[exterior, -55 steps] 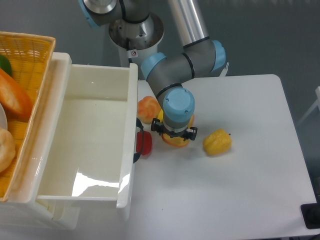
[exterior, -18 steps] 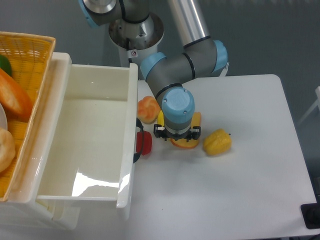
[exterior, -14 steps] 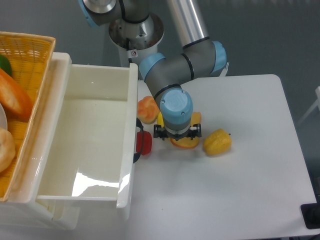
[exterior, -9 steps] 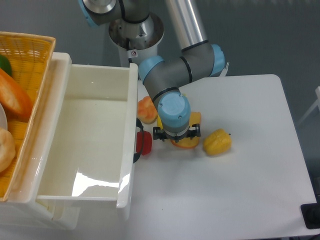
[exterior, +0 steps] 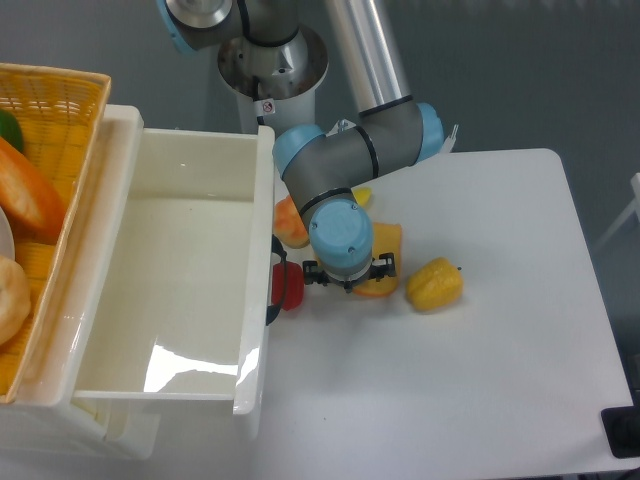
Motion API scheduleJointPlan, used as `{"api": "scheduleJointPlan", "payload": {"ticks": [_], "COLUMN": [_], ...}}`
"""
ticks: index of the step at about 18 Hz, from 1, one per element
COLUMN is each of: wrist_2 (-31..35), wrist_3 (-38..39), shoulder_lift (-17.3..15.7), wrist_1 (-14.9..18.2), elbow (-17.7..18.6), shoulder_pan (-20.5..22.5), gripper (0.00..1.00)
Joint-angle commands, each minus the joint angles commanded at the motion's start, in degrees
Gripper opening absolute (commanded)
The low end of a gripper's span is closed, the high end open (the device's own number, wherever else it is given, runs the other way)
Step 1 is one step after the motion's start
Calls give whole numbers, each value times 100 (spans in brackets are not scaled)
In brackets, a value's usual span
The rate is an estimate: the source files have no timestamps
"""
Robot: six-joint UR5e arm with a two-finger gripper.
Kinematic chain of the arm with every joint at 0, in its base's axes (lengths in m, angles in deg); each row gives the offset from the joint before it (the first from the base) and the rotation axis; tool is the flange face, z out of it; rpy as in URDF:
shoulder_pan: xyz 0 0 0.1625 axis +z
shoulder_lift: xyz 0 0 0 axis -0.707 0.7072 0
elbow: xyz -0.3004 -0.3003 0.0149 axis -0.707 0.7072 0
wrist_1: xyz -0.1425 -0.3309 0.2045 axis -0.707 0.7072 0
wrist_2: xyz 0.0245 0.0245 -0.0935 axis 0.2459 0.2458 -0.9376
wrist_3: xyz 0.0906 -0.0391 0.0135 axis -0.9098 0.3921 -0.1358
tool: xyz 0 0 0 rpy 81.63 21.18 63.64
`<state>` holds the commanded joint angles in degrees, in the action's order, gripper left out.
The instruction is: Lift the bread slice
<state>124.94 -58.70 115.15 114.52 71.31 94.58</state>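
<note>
The bread slice (exterior: pixel 386 258) lies on the white table, yellow-orange with a darker crust edge, and its left part is hidden under the arm's wrist. My gripper (exterior: pixel 346 283) points straight down over the slice's left edge. The blue wrist cap leaves its fingers showing on both sides, spread wide open, but no contact with the slice shows.
A lumpy yellow bell pepper (exterior: pixel 434 284) sits just right of the slice. A peach-orange ball (exterior: pixel 288 222) and a red item (exterior: pixel 289 287) lie against the white bin (exterior: pixel 190 270) on the left. A small yellow piece (exterior: pixel 361 196) peeks out behind the arm. A wicker basket (exterior: pixel 52 110) stands far left.
The wrist has shifted a little to the left, uncovering more of the bread slice's right side and a yellow piece behind the arm. The slice has shifted a little to the right.
</note>
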Motion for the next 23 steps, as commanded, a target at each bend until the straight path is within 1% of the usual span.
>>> {"api": "scheduleJointPlan", "payload": {"ticks": [2, 4, 7, 11, 14, 19, 23], "wrist_2": [9, 9, 9, 0, 0, -9, -17], "wrist_3": [18, 27, 53, 44, 44, -17, -26], "shoulder_lift": [0, 0, 0, -26, -35, -35, -61], "wrist_1": [0, 0, -9, 0, 0, 0, 0], "elbow": [0, 0, 0, 0, 0, 0, -26], "shoulder_pan": [-9, -9, -9, -9, -9, -9, 0], "gripper": [80, 66, 58, 31, 17, 4, 0]}}
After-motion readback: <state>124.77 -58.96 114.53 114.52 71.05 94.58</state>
